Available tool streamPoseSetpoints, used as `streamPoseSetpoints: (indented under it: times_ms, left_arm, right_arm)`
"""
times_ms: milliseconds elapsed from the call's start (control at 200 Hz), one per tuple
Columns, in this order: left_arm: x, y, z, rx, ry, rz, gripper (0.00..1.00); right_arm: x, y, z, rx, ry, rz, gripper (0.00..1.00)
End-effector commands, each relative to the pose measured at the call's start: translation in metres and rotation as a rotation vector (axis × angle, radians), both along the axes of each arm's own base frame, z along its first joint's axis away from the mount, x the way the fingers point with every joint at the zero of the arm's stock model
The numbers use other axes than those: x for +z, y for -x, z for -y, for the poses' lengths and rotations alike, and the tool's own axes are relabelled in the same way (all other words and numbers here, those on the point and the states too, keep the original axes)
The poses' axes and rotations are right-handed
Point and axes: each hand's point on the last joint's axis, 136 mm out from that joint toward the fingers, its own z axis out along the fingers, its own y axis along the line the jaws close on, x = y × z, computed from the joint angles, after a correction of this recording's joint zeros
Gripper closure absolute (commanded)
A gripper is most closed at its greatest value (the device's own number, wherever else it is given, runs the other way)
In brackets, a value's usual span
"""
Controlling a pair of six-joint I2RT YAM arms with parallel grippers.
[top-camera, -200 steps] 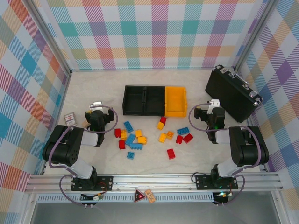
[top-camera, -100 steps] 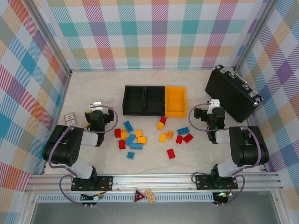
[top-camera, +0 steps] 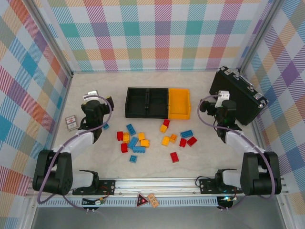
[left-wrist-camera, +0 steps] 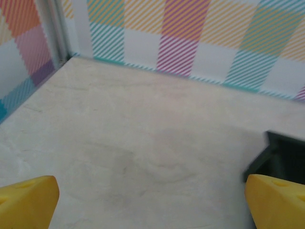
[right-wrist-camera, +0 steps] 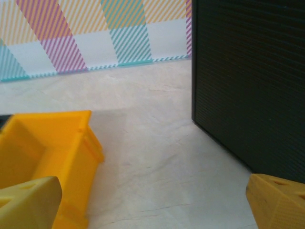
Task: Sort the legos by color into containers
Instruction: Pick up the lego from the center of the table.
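Small studded plastic bricks (top-camera: 133, 141) in red, blue and yellow lie loose on the pale, marbled table (top-camera: 157, 164), just in front of the bins (top-camera: 147, 114). These are three smooth, boxy tubs in a row, two black and one yellow. Since a second ago both arms have lifted their grippers straight up, uncovering a blue brick (top-camera: 106, 126) front-left of the bins. The left gripper (top-camera: 92, 98) hangs left of the bins. The right gripper (top-camera: 223, 97) hangs right of them, beside a ribbed black case (top-camera: 238, 100). Both gape wide, with nothing between their yellow fingers (left-wrist-camera: 26, 200).
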Motion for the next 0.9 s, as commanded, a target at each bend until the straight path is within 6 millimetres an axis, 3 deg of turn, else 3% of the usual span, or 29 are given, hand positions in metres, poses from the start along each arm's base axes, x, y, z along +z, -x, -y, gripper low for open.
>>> streamPoseSetpoints:
  times_ms: [0, 80, 145, 245, 345, 440, 645, 685, 895]
  left_arm:
    - [0.010, 0.013, 0.026, -0.104, 0.248, 0.034, 0.00]
    - [0.010, 0.025, 0.033, -0.084, 0.444, 0.015, 0.00]
    - [0.004, 0.032, 0.034, -0.052, 0.514, -0.048, 0.00]
    - [0.001, 0.042, 0.054, -0.150, 0.554, -0.120, 0.00]
    - [-0.004, 0.057, 0.068, -0.207, 0.589, -0.192, 0.09]
    - [-0.014, 0.077, 0.078, -0.230, 0.555, -0.285, 0.17]
    - [-0.035, 0.115, 0.107, -0.302, 0.529, -0.417, 0.26]
    - [-0.046, 0.126, 0.113, -0.304, 0.520, -0.469, 0.27]
    - [-0.063, 0.151, 0.155, -0.376, 0.450, -0.519, 0.30]
  right_arm:
    - [0.018, 0.011, 0.001, -0.095, -0.247, -0.102, 0.01]
    - [0.009, 0.029, 0.010, -0.264, -0.433, -0.239, 0.01]
    - [0.013, 0.030, -0.011, -0.138, -0.498, -0.255, 0.01]
    - [0.011, 0.036, -0.034, -0.038, -0.591, -0.314, 0.00]
    - [0.008, 0.049, -0.057, 0.068, -0.645, -0.412, 0.14]
    - [0.000, 0.064, -0.072, 0.122, -0.566, -0.534, 0.24]
    - [-0.039, 0.103, -0.072, 0.057, -0.388, -0.775, 0.26]
    - [-0.045, 0.108, -0.071, 0.045, -0.368, -0.810, 0.27]
    - [-0.074, 0.135, -0.084, 0.042, -0.285, -0.954, 0.31]
